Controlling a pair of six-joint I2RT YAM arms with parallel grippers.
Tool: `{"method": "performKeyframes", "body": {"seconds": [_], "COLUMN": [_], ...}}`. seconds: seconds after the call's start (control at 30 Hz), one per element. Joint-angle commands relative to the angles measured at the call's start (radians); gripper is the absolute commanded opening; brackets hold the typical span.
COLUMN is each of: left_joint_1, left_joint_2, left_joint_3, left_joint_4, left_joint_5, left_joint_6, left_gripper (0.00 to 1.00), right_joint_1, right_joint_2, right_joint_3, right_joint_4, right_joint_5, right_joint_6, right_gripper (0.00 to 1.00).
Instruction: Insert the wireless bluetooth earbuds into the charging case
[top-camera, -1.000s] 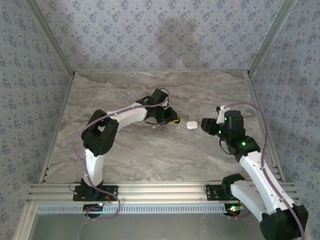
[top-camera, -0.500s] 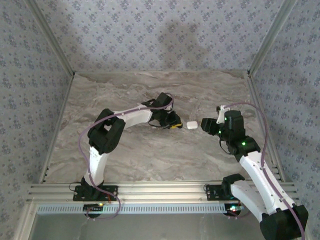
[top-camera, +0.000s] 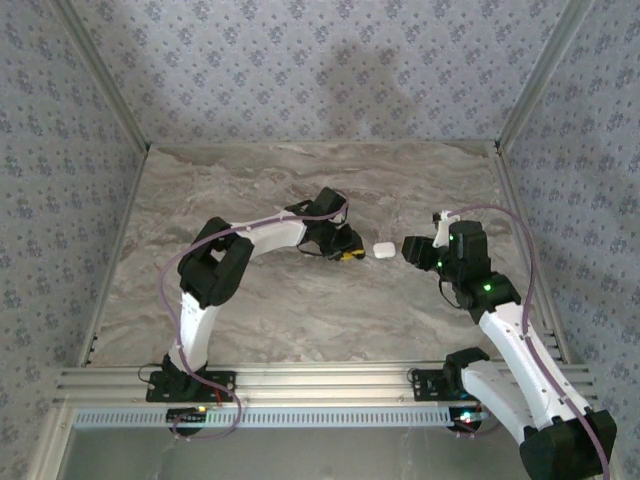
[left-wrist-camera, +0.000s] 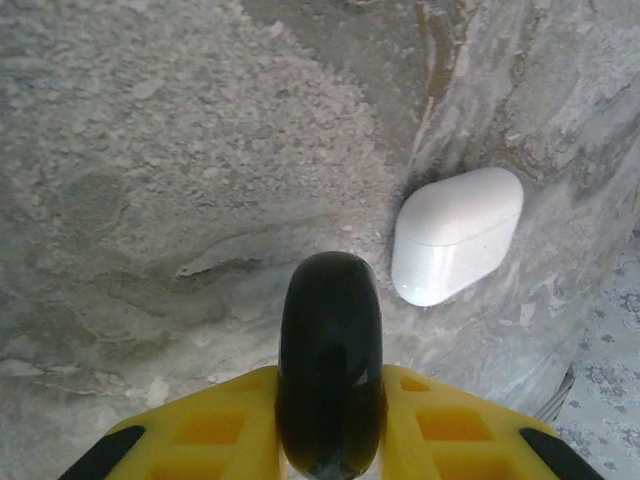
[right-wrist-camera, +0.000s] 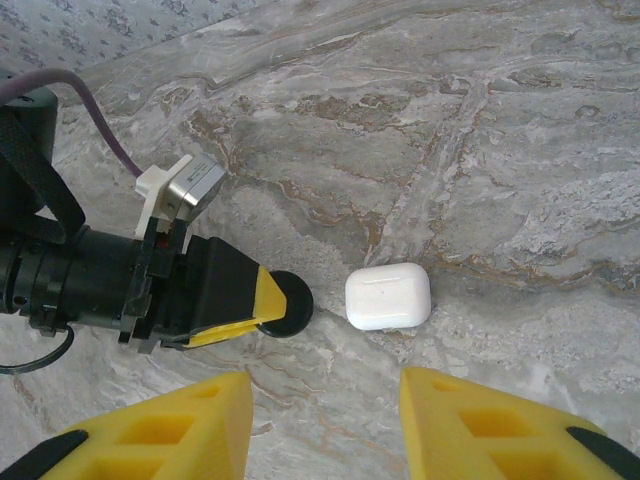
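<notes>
Black rounded object in left hand (left-wrist-camera: 330, 388), lower end hidden

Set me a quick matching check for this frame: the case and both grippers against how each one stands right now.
Things:
1. charging case
2. left gripper
3. right gripper

States:
A. yellow fingers apart, nothing between them
B. white, lid shut, lying on the marble table
C. closed on a glossy black rounded object

Pairs: 1-B, 2-C, 3-A
</notes>
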Motion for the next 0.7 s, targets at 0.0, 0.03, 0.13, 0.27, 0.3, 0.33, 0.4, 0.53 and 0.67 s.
{"method": "performKeyframes", "body": {"seconds": [0.0, 0.03, 0.13, 0.27, 0.3, 0.33, 0.4, 0.53, 0.67], "left_joint_1": [-0.008, -0.008, -0.008, -0.008, -0.008, -0.008, -0.008, -0.008, -0.006], "left_joint_2": [0.020, 0.021, 0.024, 0.022, 0.021, 0.020, 0.018, 0.010, -0.014], "left_joint_3": [0.023, 0.023, 0.025, 0.029, 0.031, 0.031, 0.035, 0.051, 0.051], "left_joint_4": [-0.022, -0.023, -0.030, -0.055, -0.061, -0.066, -0.080, -0.132, -0.188], "left_joint_5": [0.012, 0.013, 0.010, 0.000, -0.003, -0.006, -0.008, -0.024, -0.040], "left_joint_6": [-0.018, -0.020, -0.021, -0.016, -0.014, -0.014, -0.009, 0.023, 0.062], "left_gripper": [0.26, 0.26, 0.27, 0.34, 0.35, 0.37, 0.39, 0.45, 0.49], "right_joint_1": [-0.007, -0.007, -0.008, -0.007, -0.007, -0.008, -0.008, -0.007, -0.007], "right_joint_2": [-0.015, -0.016, -0.019, -0.032, -0.034, -0.038, -0.043, -0.051, -0.060], "right_joint_3": [0.015, 0.019, 0.025, 0.026, 0.026, 0.026, 0.026, 0.032, 0.041], "right_joint_4": [-0.002, -0.004, -0.013, -0.020, -0.020, -0.021, -0.024, -0.035, -0.045], "right_joint_5": [-0.007, -0.006, -0.004, -0.003, -0.002, 0.000, 0.000, 0.004, 0.003], "right_joint_6": [-0.016, -0.016, -0.017, -0.015, -0.015, -0.015, -0.015, -0.011, -0.001], "right_gripper": [0.44, 0.44, 0.44, 0.44, 0.44, 0.44, 0.44, 0.44, 0.44]}}
